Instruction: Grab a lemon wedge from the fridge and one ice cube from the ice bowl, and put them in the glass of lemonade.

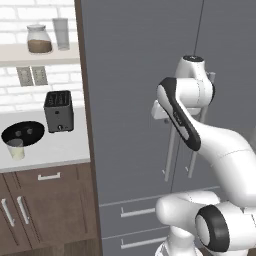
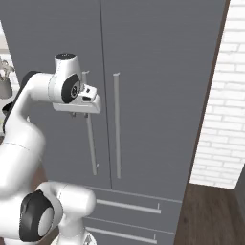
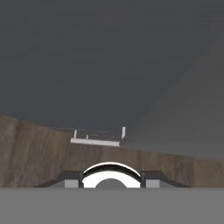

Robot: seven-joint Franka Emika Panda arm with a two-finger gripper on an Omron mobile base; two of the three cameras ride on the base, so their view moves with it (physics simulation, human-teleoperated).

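Observation:
The grey fridge (image 1: 130, 75) (image 2: 158, 72) stands with both doors shut, so the lemon wedge is hidden. My gripper (image 2: 80, 115) (image 3: 111, 179) points straight down, close in front of the left door and beside the top of its pale bar handle (image 2: 92, 143). Its fingertips stand apart with nothing between them. On the counter at far left sits the black ice bowl (image 1: 22, 132), and the glass of lemonade (image 1: 16, 149) stands at its front edge.
A toaster (image 1: 59, 111) stands right of the bowl, against the brown side panel by the fridge. A jar (image 1: 39, 40) and a grey glass (image 1: 61, 33) are on the shelf above. Fridge drawers (image 2: 129, 206) lie below the doors, over the wooden floor (image 3: 35, 153).

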